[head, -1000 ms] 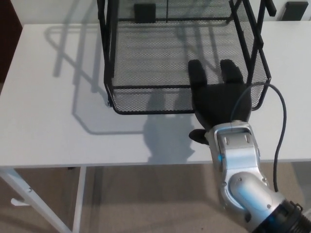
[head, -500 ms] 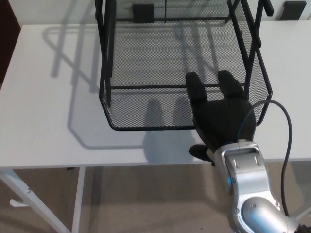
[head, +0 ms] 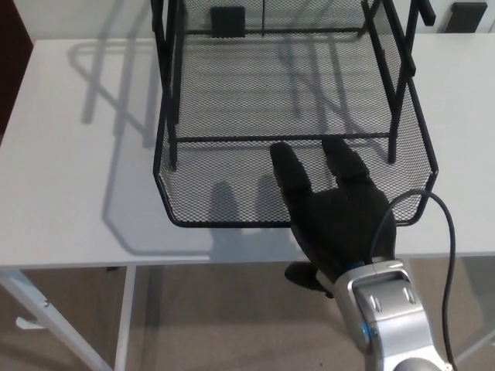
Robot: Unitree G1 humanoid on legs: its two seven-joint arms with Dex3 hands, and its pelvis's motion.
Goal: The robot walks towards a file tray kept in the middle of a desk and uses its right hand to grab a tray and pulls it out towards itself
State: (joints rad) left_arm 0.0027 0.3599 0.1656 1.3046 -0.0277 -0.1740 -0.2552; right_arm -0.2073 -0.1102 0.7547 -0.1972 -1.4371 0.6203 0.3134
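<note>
The white rectangular desk [head: 69, 154] carries a black wire-mesh file tray [head: 232, 185] whose front rim stops just short of the tabletop's near edge. The robot's black right hand [head: 332, 216] grips that rim right of centre, two fingers [head: 290, 166] over the mesh, thumb seemingly beneath

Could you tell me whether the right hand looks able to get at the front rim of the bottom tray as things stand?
Probably yes: the right hand already lies over the bottom tray at its front rim, fingers inside the mesh, nothing between.
</note>
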